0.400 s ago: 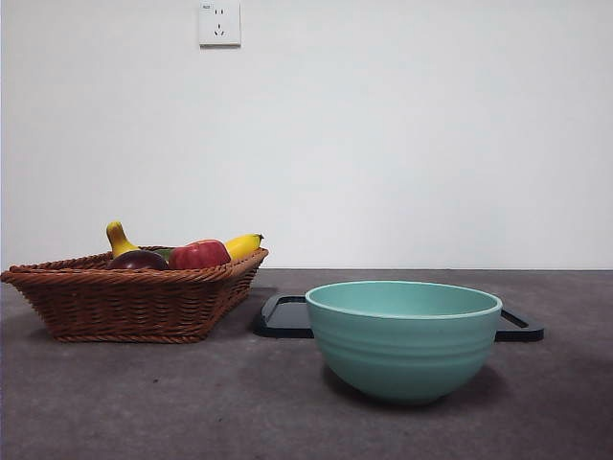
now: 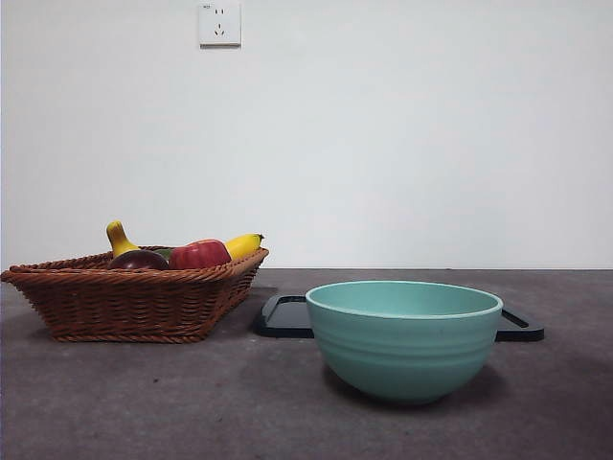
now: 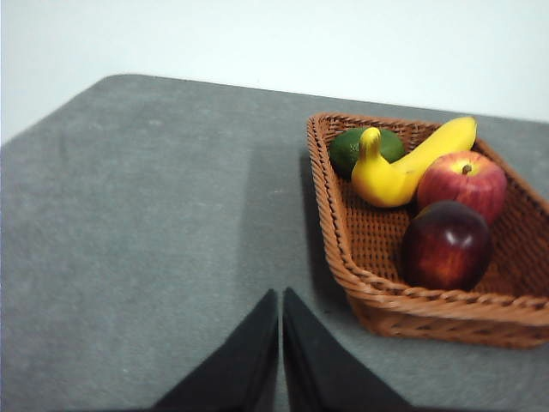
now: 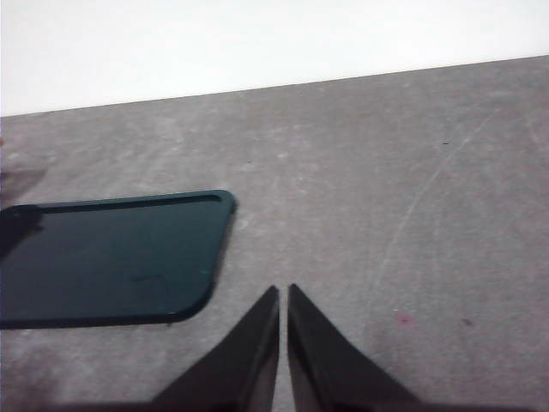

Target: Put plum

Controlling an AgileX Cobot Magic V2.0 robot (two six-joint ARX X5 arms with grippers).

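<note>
Both our grippers — left (image 3: 281, 343), right (image 4: 284, 343) — are closed, empty; we should open wide over the plum (image 3: 447, 245) in the basket (image 3: 429, 300).

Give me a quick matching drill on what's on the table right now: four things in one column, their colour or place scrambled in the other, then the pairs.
Things:
1. plum
2. bowl
3. tray
4. banana

Descriptions:
A. flat and black, lying on the table behind the bowl
B. yellow, in the wicker basket next to the red apple
C. very dark maroon, in the basket at the corner nearest the left end effector
D. pale green, standing empty-looking on the table in front of the tray

Pairs: 1-C, 2-D, 3-A, 4-B
</note>
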